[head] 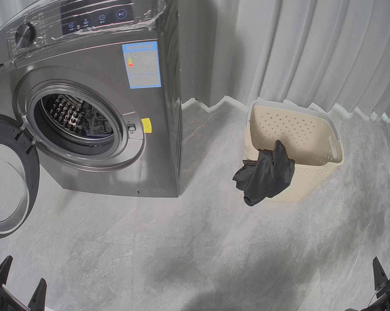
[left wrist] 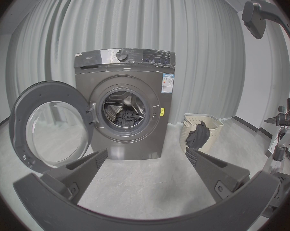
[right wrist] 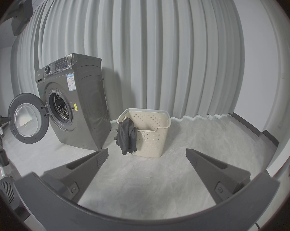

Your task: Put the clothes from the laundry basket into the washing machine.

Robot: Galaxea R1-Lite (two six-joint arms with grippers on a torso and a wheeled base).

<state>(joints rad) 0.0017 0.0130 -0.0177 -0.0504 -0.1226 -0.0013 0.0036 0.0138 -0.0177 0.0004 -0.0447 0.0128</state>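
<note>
dark garment [head: 266, 176]: draped over laundry basket [head: 307, 130] rim at the corner nearest the washing machine [head: 156, 152], long axis hanging down outside | door [head: 5, 178]: swung open | left wrist view into drum: dark clothes [left wrist: 127, 116] inside | left gripper [left wrist: 146, 151], right gripper [right wrist: 146, 151]: fingers spread, empty

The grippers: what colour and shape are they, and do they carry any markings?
The left gripper and the right gripper are both dark grey. Each has two wedge-shaped fingers tapering to a point, with a dotted grip patch near the inner tip and a round screw near the base. I see no markings.
</note>
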